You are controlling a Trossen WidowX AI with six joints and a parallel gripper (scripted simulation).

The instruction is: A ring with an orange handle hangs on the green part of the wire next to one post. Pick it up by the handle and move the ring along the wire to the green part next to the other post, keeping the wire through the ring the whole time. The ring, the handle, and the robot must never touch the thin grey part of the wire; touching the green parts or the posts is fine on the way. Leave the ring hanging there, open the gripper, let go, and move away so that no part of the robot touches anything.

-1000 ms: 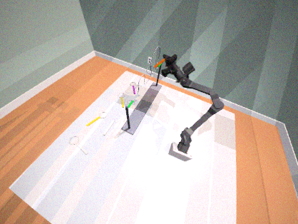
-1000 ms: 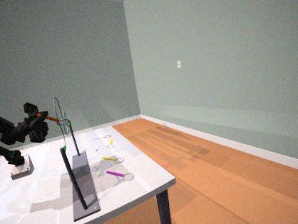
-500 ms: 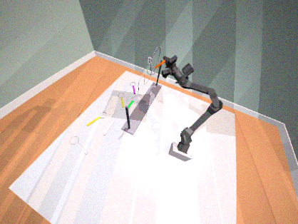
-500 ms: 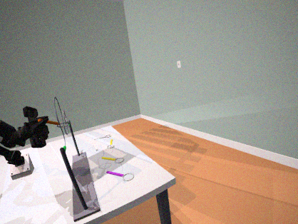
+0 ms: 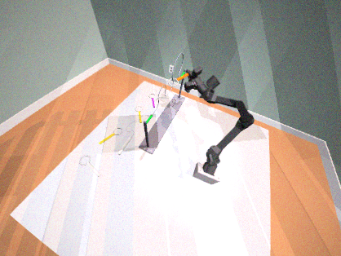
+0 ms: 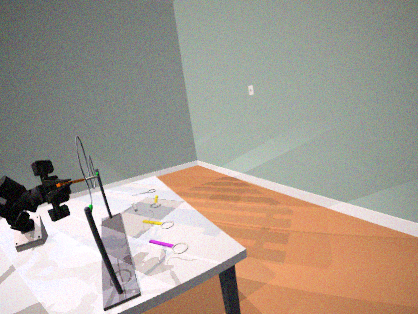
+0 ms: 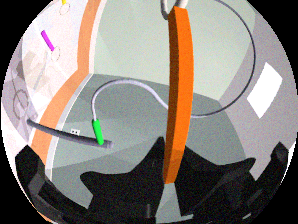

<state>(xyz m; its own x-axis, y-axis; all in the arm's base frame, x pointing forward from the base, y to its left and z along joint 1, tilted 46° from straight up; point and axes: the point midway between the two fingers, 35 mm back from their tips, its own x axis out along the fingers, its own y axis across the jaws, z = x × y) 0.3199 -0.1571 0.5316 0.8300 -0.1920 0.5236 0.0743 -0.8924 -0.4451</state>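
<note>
My gripper (image 5: 190, 77) (image 6: 59, 186) (image 7: 165, 140) is shut on the orange handle (image 5: 183, 77) (image 6: 75, 181) (image 7: 181, 90), high above the table. The ring (image 6: 90, 177) (image 7: 164, 7) is at the handle's far end, seen small or nearly edge-on and mostly cut off in the wrist view. It appears to be around the looping grey wire (image 5: 158, 99) (image 7: 255, 55); whether they touch is unclear. One green part (image 5: 149, 119) (image 6: 97, 174) is by one post (image 5: 147, 134) (image 6: 103, 195). The other green part (image 5: 183, 73) (image 6: 90, 207) (image 7: 98, 132) is by the other post (image 5: 181, 87) (image 6: 105, 250) (image 7: 67, 135).
Both posts stand on a dark base plate (image 5: 163, 124) (image 6: 117, 240). Beyond it on the white table lie loose rings with a magenta handle (image 5: 153, 102) (image 6: 161, 243) (image 7: 47, 40), yellow handles (image 5: 108, 139) (image 6: 152, 222) and pale handles. The arm's side is opposite.
</note>
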